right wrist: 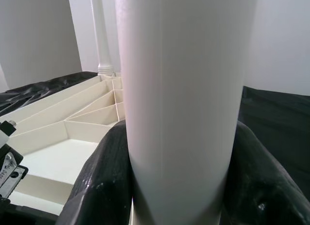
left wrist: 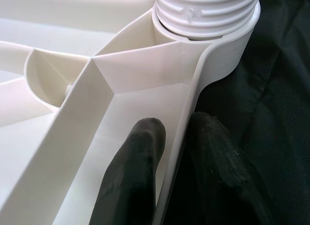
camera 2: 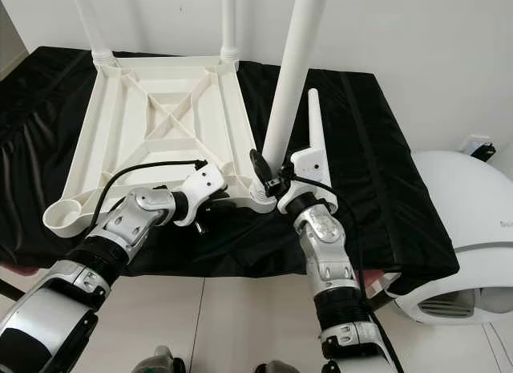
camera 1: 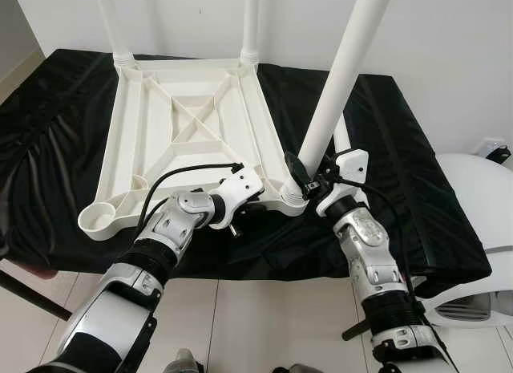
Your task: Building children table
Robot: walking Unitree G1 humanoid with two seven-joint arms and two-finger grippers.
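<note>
Black-draped bench (camera 1: 64, 132) carries the inverted white tabletop (camera 1: 184, 140). Left claw (left wrist: 169, 152) pinches the tabletop's near rim. Right claw (right wrist: 179, 186) is clenched around a white leg (camera 1: 341, 76) standing in the corner socket (camera 1: 292, 200) at 5 o'clock.

One upturned tabletop (camera 1: 188, 132); three legs standing in it (camera 1: 341, 76); one loose leg (camera 2: 314, 120); one empty socket (camera 1: 100, 219)

Upright legs (camera 1: 250, 24) (far corners); ribs (camera 1: 192, 120) between
</note>
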